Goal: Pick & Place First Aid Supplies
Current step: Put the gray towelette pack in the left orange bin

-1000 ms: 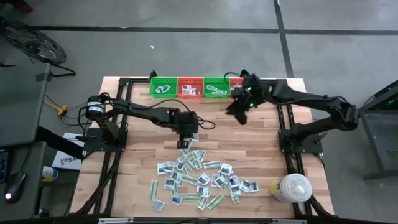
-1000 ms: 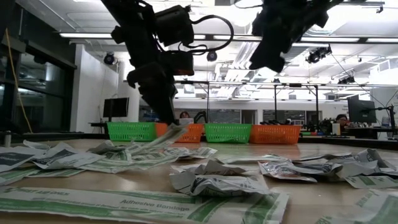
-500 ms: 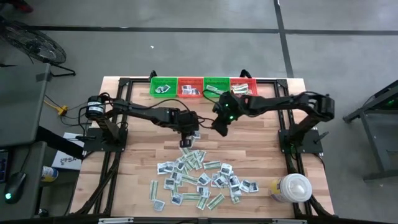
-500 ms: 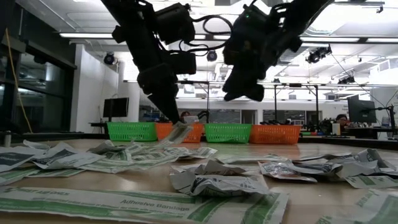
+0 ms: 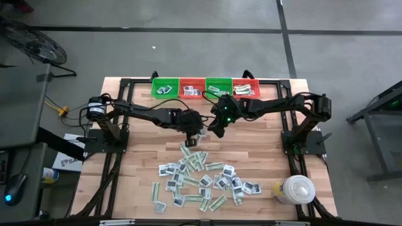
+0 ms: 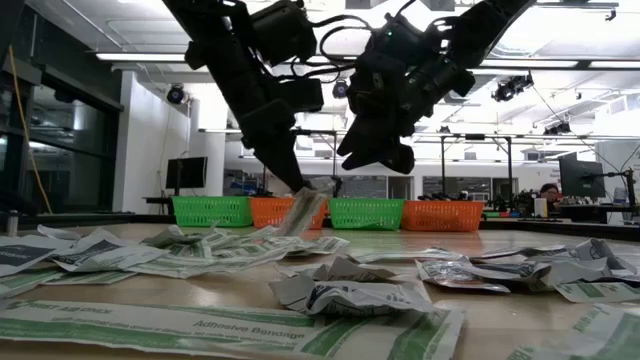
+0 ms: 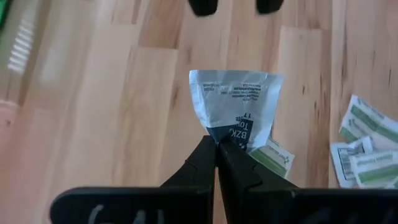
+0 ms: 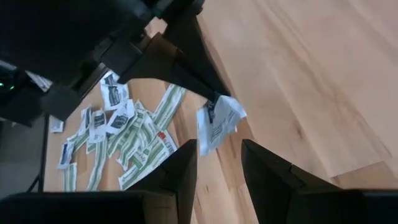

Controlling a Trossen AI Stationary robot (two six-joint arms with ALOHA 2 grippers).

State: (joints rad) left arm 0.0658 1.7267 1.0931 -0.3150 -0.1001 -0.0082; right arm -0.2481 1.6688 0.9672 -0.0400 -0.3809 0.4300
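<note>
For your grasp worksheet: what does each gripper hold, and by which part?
Left gripper pinches a white packet by its corner, lifted off the table. Right gripper is open, holding nothing.

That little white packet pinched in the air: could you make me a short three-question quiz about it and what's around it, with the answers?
1. True or false: the left gripper is shut on a white packet held above the table.
2. How do the fingers of the right gripper stand? A) open, near the packet B) shut on the packet C) inside a basket
3. How many baskets line the far edge, and in what colours?

Key
1. True.
2. A. The packet hangs ahead of the gap, and the fingers are not touching it.
3. Four: green basket, red basket, green basket, red basket.
</note>
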